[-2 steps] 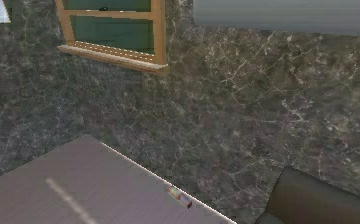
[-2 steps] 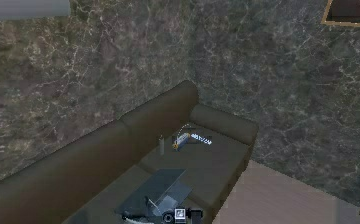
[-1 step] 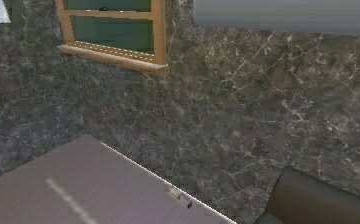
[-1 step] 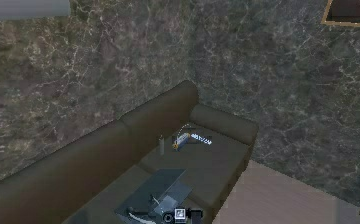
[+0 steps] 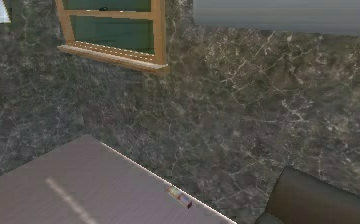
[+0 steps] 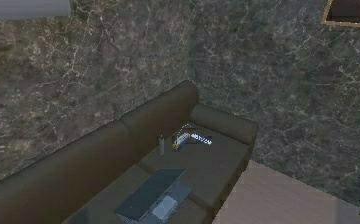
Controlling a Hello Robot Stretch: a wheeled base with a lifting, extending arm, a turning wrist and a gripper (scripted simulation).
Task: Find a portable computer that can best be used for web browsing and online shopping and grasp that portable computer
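Observation:
A grey, flat laptop-like thing (image 6: 154,194) lies on the seat of a dark olive sofa (image 6: 98,150), low in the arm side view and just left of the middle. Farther along the same seat, near the sofa's arm, lies a small dark thing with pale marks (image 6: 192,138); I cannot tell what it is.
A pale lilac floor (image 5: 78,185) takes up the forward view's lower left, with a small thin thing (image 5: 178,195) at its edge. The floor also borders the sofa's end. A dark sofa corner (image 5: 323,195) sits at lower right. A wood-framed window (image 5: 113,35) hangs on the dark marbled wall.

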